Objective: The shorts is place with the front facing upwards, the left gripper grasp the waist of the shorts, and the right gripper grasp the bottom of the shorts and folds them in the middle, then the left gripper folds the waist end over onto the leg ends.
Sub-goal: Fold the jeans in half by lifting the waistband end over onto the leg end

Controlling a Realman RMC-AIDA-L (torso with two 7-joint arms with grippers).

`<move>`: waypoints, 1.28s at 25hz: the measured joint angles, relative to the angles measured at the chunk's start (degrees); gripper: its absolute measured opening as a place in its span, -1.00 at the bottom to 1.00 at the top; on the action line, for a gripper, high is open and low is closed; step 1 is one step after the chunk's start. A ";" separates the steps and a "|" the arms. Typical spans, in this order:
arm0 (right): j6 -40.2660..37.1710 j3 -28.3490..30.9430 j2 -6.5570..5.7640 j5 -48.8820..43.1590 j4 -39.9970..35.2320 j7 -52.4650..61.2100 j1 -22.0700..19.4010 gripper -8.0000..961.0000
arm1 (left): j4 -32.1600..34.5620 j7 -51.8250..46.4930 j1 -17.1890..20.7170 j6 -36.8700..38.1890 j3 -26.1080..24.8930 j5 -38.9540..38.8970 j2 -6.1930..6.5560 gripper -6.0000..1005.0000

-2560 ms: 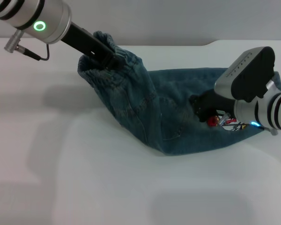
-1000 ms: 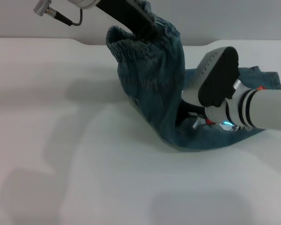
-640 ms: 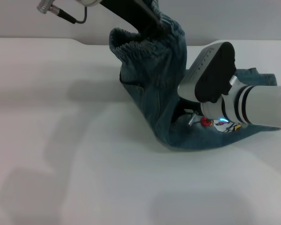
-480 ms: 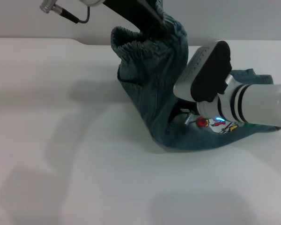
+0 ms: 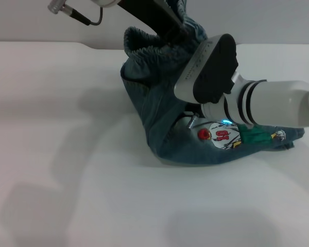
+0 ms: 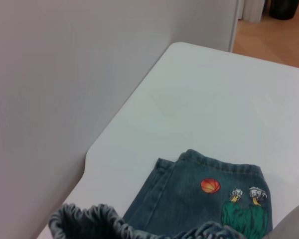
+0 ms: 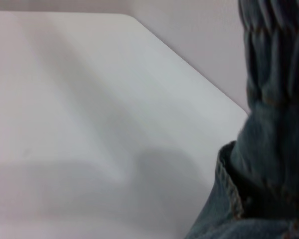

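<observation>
Right tool (image 5: 191, 119) shifted left over shorts (image 5: 159, 108); left tool (image 5: 175, 28) lifting waistband.

The only legible marking is on the cartoon patch (image 5: 224, 136) sewn to the shorts (image 5: 159, 98): red characters on a white round field, reading approximately "01" or "10"; the exact digits cannot be confirmed. No other text, label or brand is readable in any view.
</observation>
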 joint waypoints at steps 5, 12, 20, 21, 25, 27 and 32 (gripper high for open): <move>0.01 -0.78 0.00 1.38 0.02 -0.11 0.78 -0.99 | -0.19 0.25 -0.01 -0.09 0.39 0.00 -0.03 -0.87; 0.07 -1.48 0.00 2.03 -0.30 -0.48 1.44 -0.99 | -0.27 0.31 -0.06 -0.22 0.77 0.00 -0.03 -0.87; 0.05 -2.70 -0.08 6.83 0.11 -3.16 2.24 -0.99 | -0.45 0.39 -0.06 -0.47 1.02 0.17 0.07 -0.87; 0.05 -2.73 -0.08 6.86 0.21 -3.28 2.22 -0.99 | -0.46 0.39 -0.01 -0.50 1.10 0.17 0.07 -0.87; 0.05 -2.48 -0.15 6.70 0.49 -3.39 1.72 -0.99 | -0.47 0.40 0.22 -0.60 1.40 -0.03 -0.02 -0.87; 0.07 -2.33 -0.23 6.58 0.48 -3.35 1.28 -0.99 | -0.47 0.40 0.26 -0.64 1.41 -0.07 -0.02 -0.88; 0.65 -2.53 -0.32 6.33 -1.14 -3.76 -0.93 -0.99 | -0.57 0.40 0.41 -1.13 1.41 0.13 0.01 -0.88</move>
